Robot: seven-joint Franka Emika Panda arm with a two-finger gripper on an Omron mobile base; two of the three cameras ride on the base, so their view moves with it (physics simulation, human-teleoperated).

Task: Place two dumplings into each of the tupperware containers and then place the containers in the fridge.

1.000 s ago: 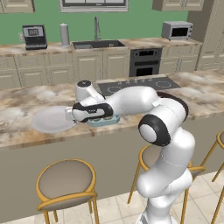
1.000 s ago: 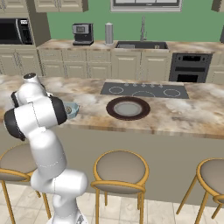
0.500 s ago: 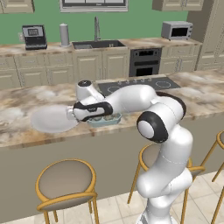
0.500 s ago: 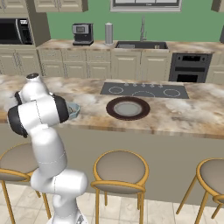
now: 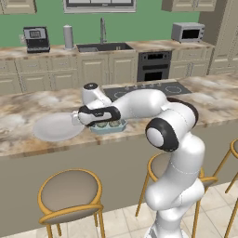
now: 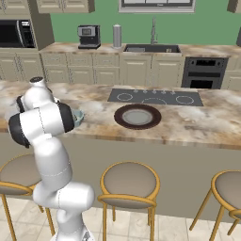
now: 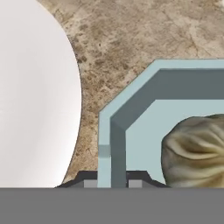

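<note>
**Gripper pinching the wall of the blue container**

Now the gripper (image 7: 112,183) is sitting nearly closed, its two dark tips pressing on either side of the rim of the pale blue tupperware container (image 7: 131,105), so the tub's wall is clamped between them. Inside the tub, toward 4 o'clock of the hand view, a tan dumpling (image 7: 194,151) is lying on the floor of the container, just beside the clamped wall but not touching it. At 9 o'clock of the same view the round white plate (image 7: 35,96) is resting on the marbled counter (image 7: 131,35), near the tub's cut corner yet apart from it.

From the left base view, the hand is reaching low over the island counter, the blue container (image 5: 109,125) showing under the wrist with dark dumplings inside it, and the white plate (image 5: 56,126) lying at its 9 o'clock. From the right base view, a round dark brown plate (image 6: 137,116) is sitting well apart, in front of the cooktop (image 6: 155,97).
</note>
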